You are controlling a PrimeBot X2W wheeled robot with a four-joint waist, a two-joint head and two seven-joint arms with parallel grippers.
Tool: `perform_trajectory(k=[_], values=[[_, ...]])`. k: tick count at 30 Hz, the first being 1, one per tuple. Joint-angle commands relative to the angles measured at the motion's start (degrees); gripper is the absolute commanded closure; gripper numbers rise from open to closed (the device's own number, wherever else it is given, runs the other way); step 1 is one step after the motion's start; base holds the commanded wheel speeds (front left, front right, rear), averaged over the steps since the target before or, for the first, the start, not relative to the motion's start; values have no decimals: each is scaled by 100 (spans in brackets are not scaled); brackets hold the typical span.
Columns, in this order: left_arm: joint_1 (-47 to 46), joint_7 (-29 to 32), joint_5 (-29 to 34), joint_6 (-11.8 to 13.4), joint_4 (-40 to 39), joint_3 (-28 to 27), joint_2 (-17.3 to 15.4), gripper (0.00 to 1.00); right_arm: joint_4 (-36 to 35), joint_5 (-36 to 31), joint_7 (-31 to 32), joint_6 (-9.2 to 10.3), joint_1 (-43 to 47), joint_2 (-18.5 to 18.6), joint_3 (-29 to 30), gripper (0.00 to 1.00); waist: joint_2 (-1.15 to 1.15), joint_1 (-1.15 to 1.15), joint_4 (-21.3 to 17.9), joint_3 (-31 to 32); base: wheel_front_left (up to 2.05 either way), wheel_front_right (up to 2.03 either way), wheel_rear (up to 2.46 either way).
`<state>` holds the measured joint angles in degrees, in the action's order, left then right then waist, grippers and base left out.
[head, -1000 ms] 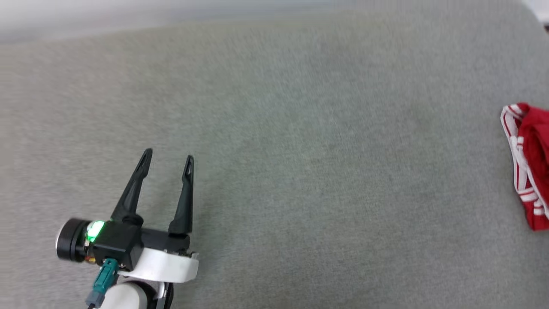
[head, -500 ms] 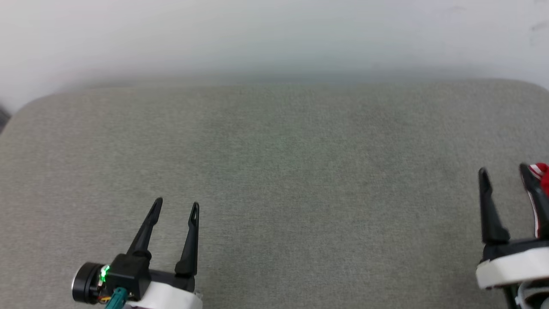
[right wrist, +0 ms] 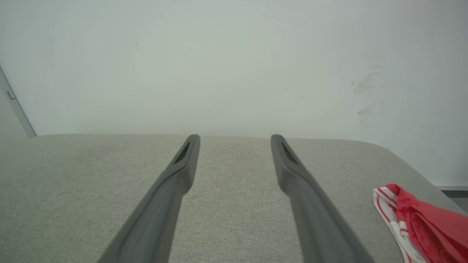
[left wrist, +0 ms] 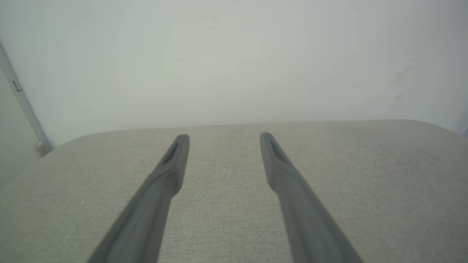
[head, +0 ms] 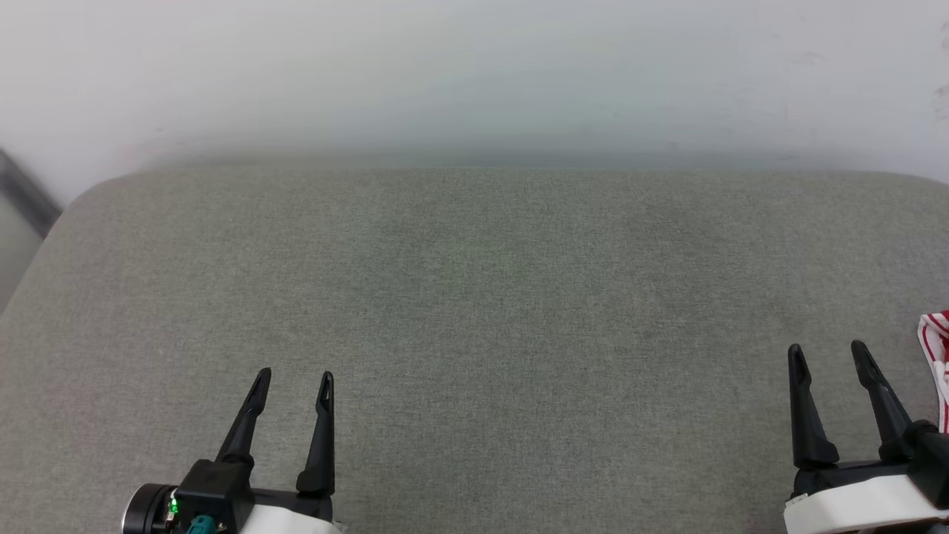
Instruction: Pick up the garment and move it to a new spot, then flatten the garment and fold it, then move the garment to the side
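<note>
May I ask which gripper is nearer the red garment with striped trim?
Right. The right gripper sits just left of the garment; the left gripper is far across the grey fabric surface.

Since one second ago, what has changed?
The head camera tilted up: more of the wall and the right end effector came into view, the garment sits nearer the right edge. Nothing was grasped. The left end effector and the right stayed open; the garment stayed on the cushion.
</note>
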<state>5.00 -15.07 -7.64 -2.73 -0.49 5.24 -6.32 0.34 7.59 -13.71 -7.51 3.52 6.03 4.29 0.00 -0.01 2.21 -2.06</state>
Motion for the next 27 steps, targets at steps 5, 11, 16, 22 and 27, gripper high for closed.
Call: perform_trajectory(k=[5, 11, 16, 22, 27], values=[[6, -12, 75, -98, -38, -125, 87, 0, 50, 17, -58, 5, -87, -11, -16, 0, 0, 1, 3, -49, 0, 0, 0], [-24, -12, 77, -176, 15, -251, 157, 0, 96, 53, -98, 5, -145, -10, -43, 0, 0, 1, -27, -100, 0, 0, 0], [-35, -12, 145, -223, 51, -313, 202, 0, 117, 74, -105, 5, -167, -1, -74, 0, 0, 1, -39, -112, 0, 0, 0], [-44, -12, 190, -259, 72, -368, 245, 0, 114, 97, -116, 5, -167, 2, -89, 0, 0, 1, -43, -104, 0, 0, 0], [20, 4, 149, -269, 158, -377, 265, 100, 217, 72, -88, 0, -56, -6, -112, 100, 0, 2, -42, -109, 0, 0, 0]])
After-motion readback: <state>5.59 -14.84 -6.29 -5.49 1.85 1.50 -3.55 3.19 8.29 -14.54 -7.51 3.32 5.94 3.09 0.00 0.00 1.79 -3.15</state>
